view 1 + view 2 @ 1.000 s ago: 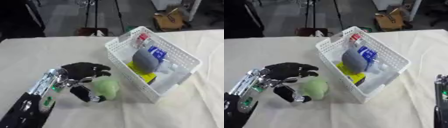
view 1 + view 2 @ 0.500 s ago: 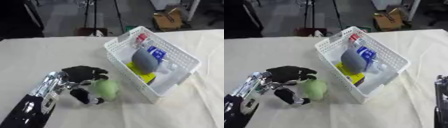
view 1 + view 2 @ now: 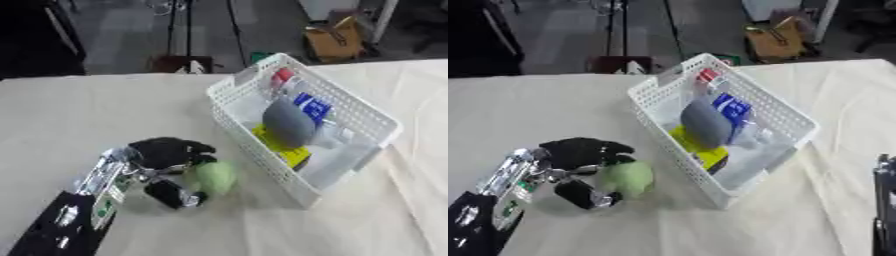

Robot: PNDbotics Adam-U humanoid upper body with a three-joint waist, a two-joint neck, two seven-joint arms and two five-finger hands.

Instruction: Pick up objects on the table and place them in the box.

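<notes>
Item: pale green rounded soft object (image 3: 213,177), lying on the cream cloth-covered table (image 3: 87,110), just beside the long near wall of the box, at about seven o'clock from it.

Item: left hand (image 3: 164,155), black with silver joints, reaching in from seven o'clock; fingers and thumb are spread open, tips at the green object's nine o'clock side, touching it.

Item: white perforated plastic box (image 3: 385,125), sitting askew right of centre. It is holding a grey oval object (image 3: 287,121), a yellow flat piece (image 3: 282,149) under it, a blue-and-white packet (image 3: 313,107) and a red-topped item (image 3: 283,76) at the twelve o'clock end.

Item: right arm, showing only as a dark edge (image 3: 885,200) at four o'clock; state of its hand not visible.
</notes>
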